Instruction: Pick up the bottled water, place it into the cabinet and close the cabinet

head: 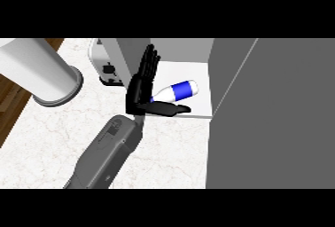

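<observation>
The bottled water (177, 90), white with a blue label, lies on its side on the white shelf of the open cabinet (186, 71). My left hand (140, 88) stands just left of the bottle with its fingers straight and pointing away from me. Its thumb sticks out to the right, under the bottle's near end. The hand is open and no finger curls round the bottle. The cabinet's grey door (274, 111) hangs open at the right and fills that side of the view. My right hand does not show.
A tall white cylinder (33, 64) on a grey round base stands at the counter's back left. A silver toaster (108, 66) sits just left of the cabinet. The marble counter (59, 133) ends at a wooden edge on the left.
</observation>
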